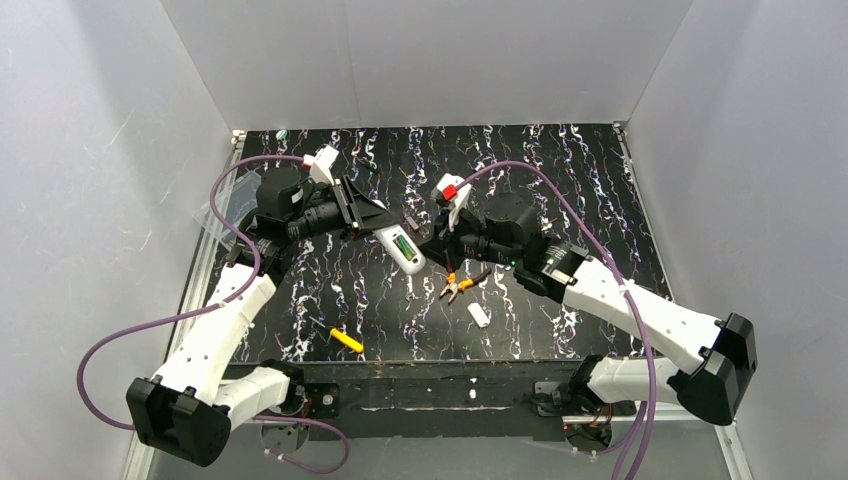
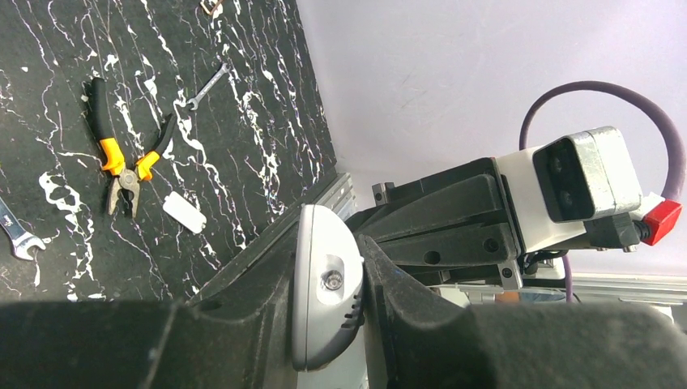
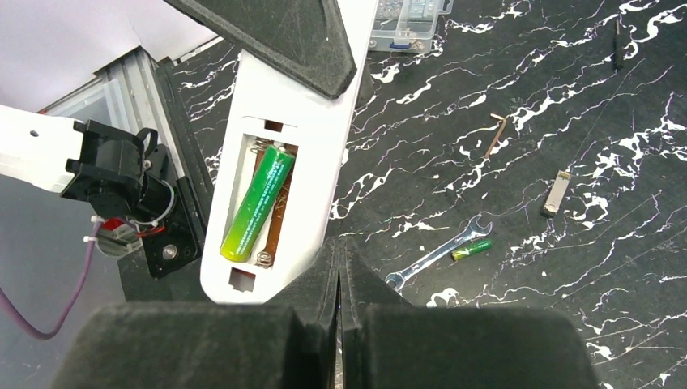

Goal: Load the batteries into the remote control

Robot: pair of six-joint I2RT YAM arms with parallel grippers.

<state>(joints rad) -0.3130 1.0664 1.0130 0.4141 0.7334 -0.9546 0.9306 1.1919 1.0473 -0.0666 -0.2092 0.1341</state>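
Observation:
My left gripper (image 2: 327,243) is shut on the white remote control (image 2: 324,292), clamping it edge-on above the table. In the top view the remote control (image 1: 404,250) hangs between both arms. Seen from the right wrist, the remote control (image 3: 279,162) has its back compartment uncovered, with one green battery (image 3: 258,203) lying askew, its upper end over the right slot; the lower part of that slot shows bare metal. A second battery (image 3: 471,249) lies on the table next to a wrench (image 3: 433,257). My right gripper (image 3: 340,247) is shut and empty, its tip beside the remote's lower right edge.
Orange-handled pliers (image 1: 455,286) and the loose white cover (image 1: 478,315) lie near the middle, with a yellow-handled tool (image 1: 346,340) toward the front. A grey metal bit (image 3: 556,193), a hex key (image 3: 494,134) and a clear parts box (image 3: 405,18) lie further off.

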